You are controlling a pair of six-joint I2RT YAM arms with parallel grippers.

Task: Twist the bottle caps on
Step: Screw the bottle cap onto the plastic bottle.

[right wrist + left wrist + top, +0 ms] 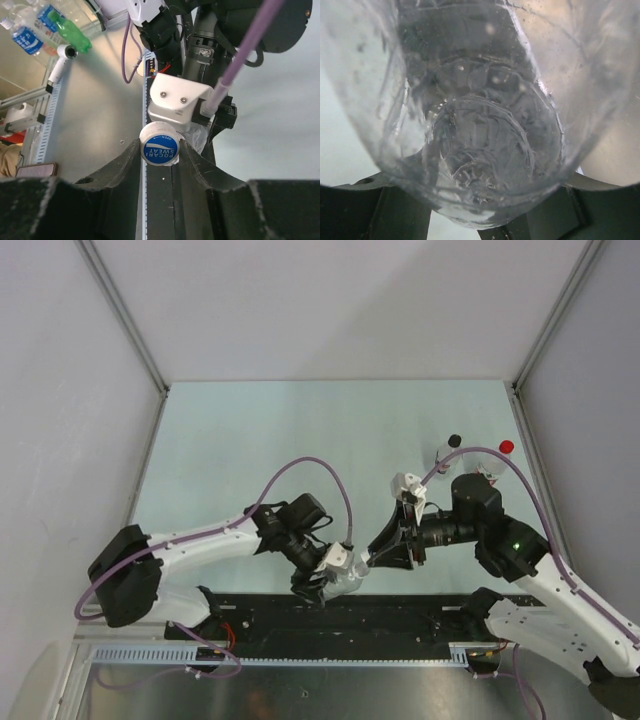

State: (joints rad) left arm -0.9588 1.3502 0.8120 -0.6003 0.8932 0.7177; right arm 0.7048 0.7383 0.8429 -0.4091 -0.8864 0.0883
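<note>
My left gripper (322,583) is shut on a clear bottle (345,566) and holds it on its side near the table's front edge. The bottle fills the left wrist view (480,125), with my dark fingers (370,212) below it. My right gripper (385,552) faces the bottle's neck and is shut on the whitish cap (159,144), which has a blue printed top. The cap sits at the bottle's mouth (200,139). A black cap (454,440) tops a second clear bottle (443,456) at the back right. A red cap (507,447) shows near the right wall.
A black rail (350,615) runs along the near table edge, just below both grippers. Enclosure walls close in the table's left, back and right sides. Spare drink bottles (30,35) lie outside the work area in the right wrist view.
</note>
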